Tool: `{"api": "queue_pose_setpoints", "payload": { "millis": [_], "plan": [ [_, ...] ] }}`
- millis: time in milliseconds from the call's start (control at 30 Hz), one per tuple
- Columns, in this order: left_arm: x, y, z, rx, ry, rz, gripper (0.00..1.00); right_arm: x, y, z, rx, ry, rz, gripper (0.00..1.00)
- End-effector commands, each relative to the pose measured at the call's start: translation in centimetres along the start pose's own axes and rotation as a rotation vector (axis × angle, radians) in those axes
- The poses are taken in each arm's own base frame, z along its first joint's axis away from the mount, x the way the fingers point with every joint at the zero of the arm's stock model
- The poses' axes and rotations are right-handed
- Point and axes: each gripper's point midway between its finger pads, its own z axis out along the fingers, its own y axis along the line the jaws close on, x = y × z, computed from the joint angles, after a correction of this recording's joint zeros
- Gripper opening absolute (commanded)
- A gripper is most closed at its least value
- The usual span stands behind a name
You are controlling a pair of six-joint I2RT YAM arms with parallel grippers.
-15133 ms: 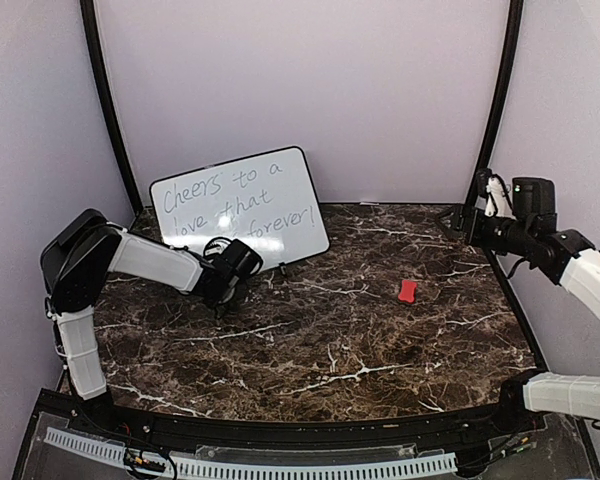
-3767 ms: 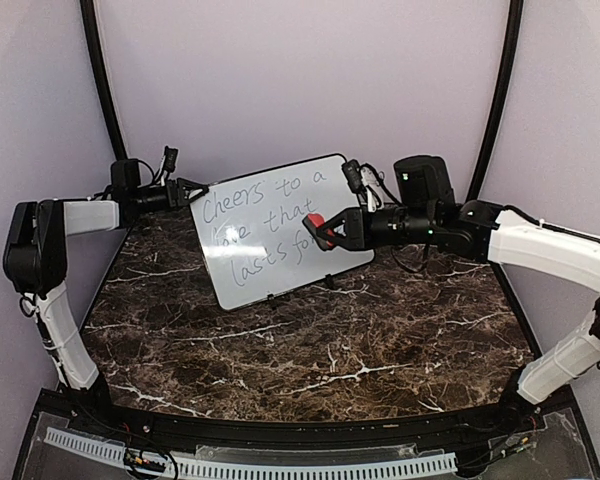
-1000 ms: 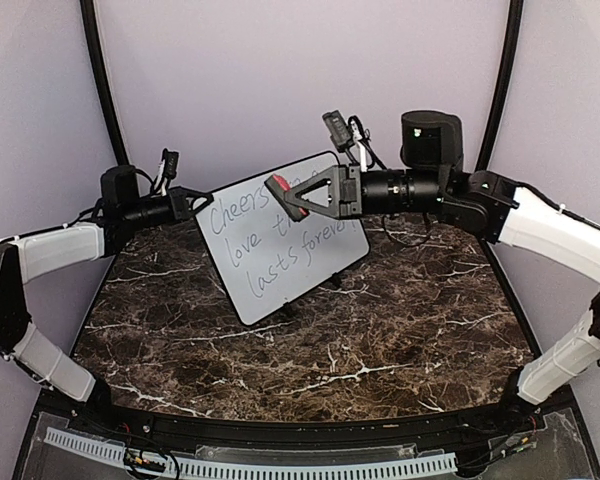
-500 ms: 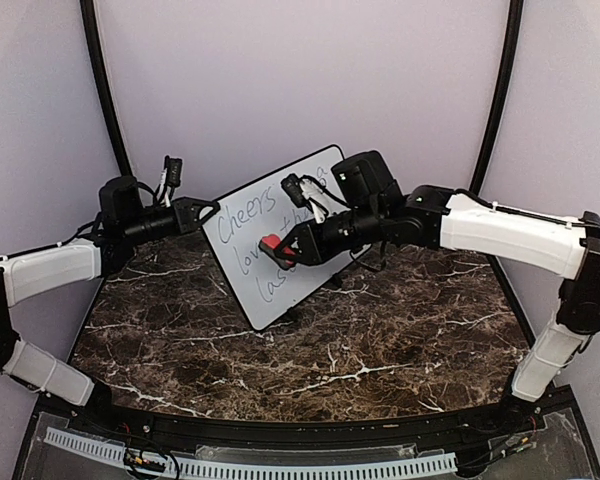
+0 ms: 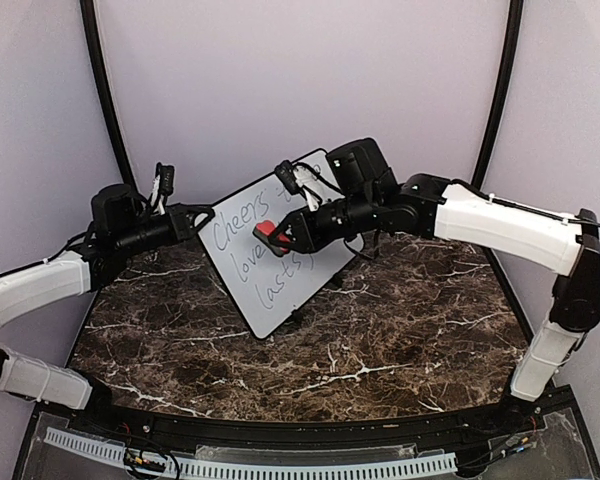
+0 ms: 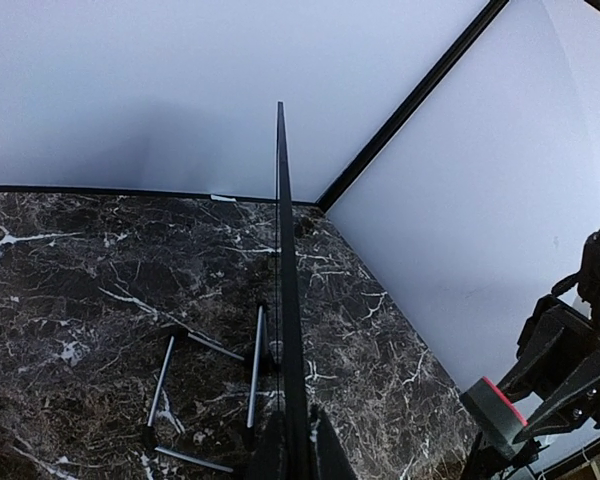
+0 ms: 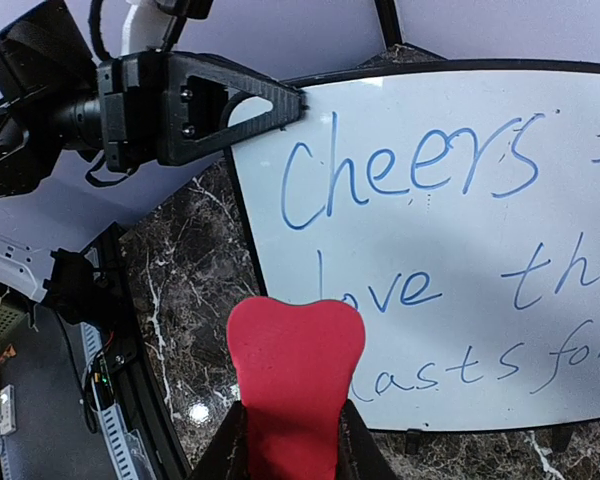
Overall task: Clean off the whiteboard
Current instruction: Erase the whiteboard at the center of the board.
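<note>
Clamping the board (image 5: 248,275) by its top left corner, my left gripper (image 5: 208,212) is shut on the frame. That wrist's camera sees the board only edge-on, with its wire legs (image 6: 208,385) on the back side, down on the marble table (image 5: 400,330). From above, the board stands tilted at the back, between my two arms. My right gripper (image 5: 278,236) is closed around the red eraser (image 5: 267,231), in front of the writing. Its own camera reads "Cheers", "love tha", "lasts for" in blue. The left wrist view alone shows a gap between eraser and board.
</note>
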Motion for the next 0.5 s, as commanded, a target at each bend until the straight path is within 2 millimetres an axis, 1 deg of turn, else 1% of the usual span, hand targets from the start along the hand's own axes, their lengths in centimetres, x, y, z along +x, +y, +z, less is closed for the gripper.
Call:
{"api": "queue_pose_setpoints", "payload": {
  "millis": [0, 33, 67, 133, 200, 233, 267, 333, 467],
  "plan": [
    [-0.2, -3.5, -1.0, 0.076, -0.047, 0.004, 0.00, -0.6, -0.5, 1.0, 0.054, -0.005, -0.049, 0.12],
    [0.3, -3.4, -1.1, 0.077, -0.045, 0.000, 0.00, -0.6, -0.7, 1.3, 0.066, 0.000, -0.057, 0.12],
    [0.1, -3.8, -1.4, 0.088, -0.058, 0.007, 0.00, -0.5, -0.9, 1.5, 0.073, 0.005, -0.065, 0.12],
    [0.5, -3.9, -1.5, 0.096, -0.062, 0.002, 0.00, -0.6, -1.4, 2.1, 0.094, 0.011, -0.076, 0.11],
    [1.3, -3.8, -1.6, 0.102, -0.048, -0.009, 0.00, -0.9, -1.5, 2.5, 0.111, 0.006, -0.088, 0.11],
    [1.4, -4.1, -1.6, 0.115, -0.051, -0.010, 0.00, -1.2, -1.5, 2.7, 0.118, -0.004, -0.098, 0.11],
    [1.9, -3.9, -1.6, 0.115, -0.044, -0.013, 0.00, -1.4, -1.4, 3.0, 0.123, -0.015, -0.113, 0.10],
    [2.2, -4.0, -1.6, 0.119, -0.040, -0.010, 0.00, -1.7, -1.3, 3.6, 0.139, -0.035, -0.139, 0.09],
    [2.4, -3.7, -1.2, 0.118, -0.035, -0.005, 0.00, -2.5, -0.4, 4.8, 0.149, -0.083, -0.200, 0.09]
  ]
}}
